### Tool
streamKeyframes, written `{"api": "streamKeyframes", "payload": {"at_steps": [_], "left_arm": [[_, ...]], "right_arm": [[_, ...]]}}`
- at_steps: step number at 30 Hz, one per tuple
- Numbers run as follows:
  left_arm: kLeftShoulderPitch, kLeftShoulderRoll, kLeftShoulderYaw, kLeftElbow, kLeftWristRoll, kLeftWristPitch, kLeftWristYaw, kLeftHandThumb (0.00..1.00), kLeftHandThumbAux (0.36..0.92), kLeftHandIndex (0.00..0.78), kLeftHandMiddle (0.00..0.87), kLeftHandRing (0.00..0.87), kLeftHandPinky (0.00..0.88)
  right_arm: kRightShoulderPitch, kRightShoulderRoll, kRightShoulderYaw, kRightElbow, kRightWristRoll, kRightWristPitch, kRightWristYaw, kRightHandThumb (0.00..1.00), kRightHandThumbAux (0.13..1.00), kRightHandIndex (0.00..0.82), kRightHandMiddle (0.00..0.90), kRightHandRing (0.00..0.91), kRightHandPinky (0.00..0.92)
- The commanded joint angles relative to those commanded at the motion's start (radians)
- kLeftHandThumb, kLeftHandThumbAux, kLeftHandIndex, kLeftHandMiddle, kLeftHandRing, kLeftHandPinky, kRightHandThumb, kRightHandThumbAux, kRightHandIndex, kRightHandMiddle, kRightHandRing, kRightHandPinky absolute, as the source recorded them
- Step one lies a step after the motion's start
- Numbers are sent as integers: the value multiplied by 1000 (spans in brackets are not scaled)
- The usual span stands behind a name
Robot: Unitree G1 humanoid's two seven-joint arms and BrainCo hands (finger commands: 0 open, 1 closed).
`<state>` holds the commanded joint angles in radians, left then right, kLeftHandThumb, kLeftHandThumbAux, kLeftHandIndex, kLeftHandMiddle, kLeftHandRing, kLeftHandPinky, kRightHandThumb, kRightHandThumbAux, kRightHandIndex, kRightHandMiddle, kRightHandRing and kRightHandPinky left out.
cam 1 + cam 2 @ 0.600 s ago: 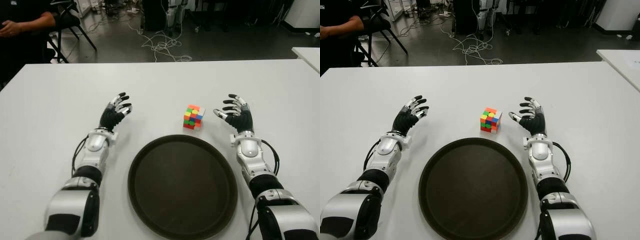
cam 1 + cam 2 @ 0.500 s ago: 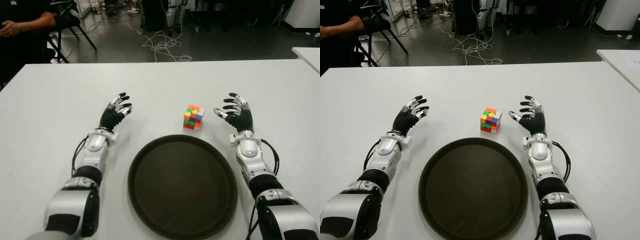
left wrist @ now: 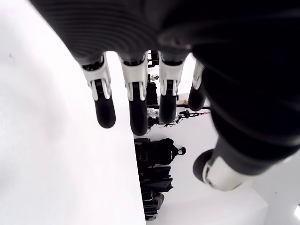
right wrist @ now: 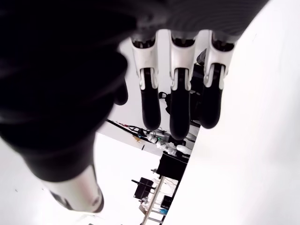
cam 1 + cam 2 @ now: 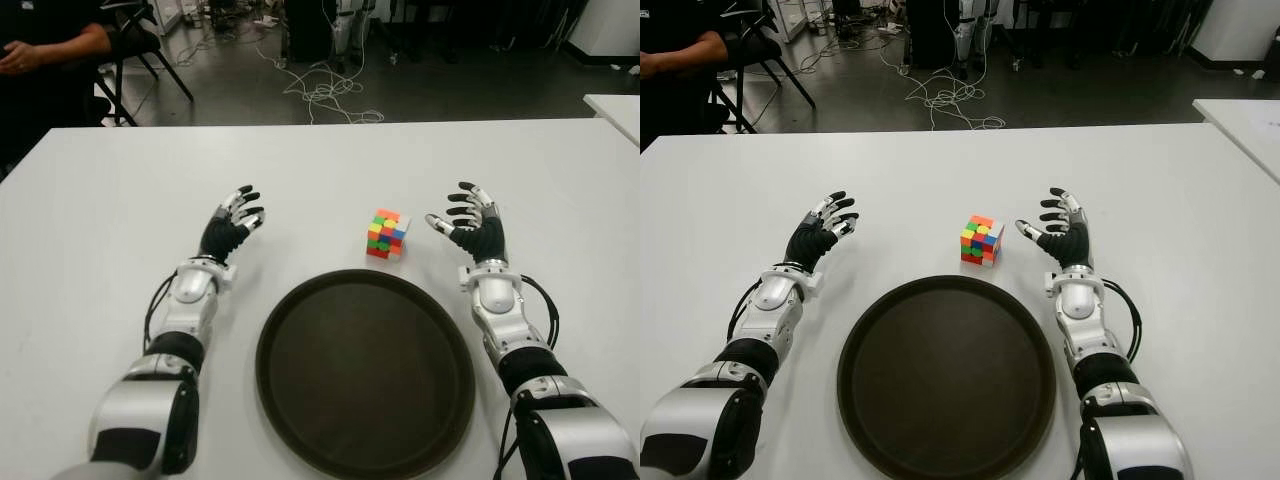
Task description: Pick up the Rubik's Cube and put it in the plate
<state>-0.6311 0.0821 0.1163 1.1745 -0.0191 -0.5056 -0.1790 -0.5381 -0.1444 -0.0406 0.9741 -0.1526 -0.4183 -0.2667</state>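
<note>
1. The cube (image 5: 386, 234) sits on the white table (image 5: 90, 220). It has many colors: orange, green, yellow, red and blue.
2. The cube is just behind the far rim of the round dark plate (image 5: 365, 372). It is not in the plate.
3. The right hand (image 5: 470, 226) is near the cube, on its right side. It does not touch the cube.
4. The right hand's fingers (image 4: 180, 105) are spread open. They hold nothing.
5. The left hand (image 5: 230, 226) is on the other side of the cube, farther off from it.
6. The left hand's fingers (image 3: 133, 101) are loose and open too. They hold nothing.
7. A person (image 5: 45, 40) in dark clothes sits past the far left corner of the table.
</note>
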Motion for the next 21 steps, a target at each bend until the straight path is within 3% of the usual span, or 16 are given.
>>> {"api": "streamKeyframes", "payload": {"at_steps": [10, 21], "left_arm": [[-5, -3, -4, 2, 5, 7, 11, 155, 700, 92, 155, 180, 206], [-9, -1, -12, 8, 18, 4, 29, 164, 688, 97, 159, 186, 210]], "right_arm": [[-11, -7, 0, 24, -1, 7, 2, 131, 819, 212, 328, 360, 404], [-16, -11, 4, 31, -4, 11, -1, 154, 837, 217, 325, 355, 399]]}}
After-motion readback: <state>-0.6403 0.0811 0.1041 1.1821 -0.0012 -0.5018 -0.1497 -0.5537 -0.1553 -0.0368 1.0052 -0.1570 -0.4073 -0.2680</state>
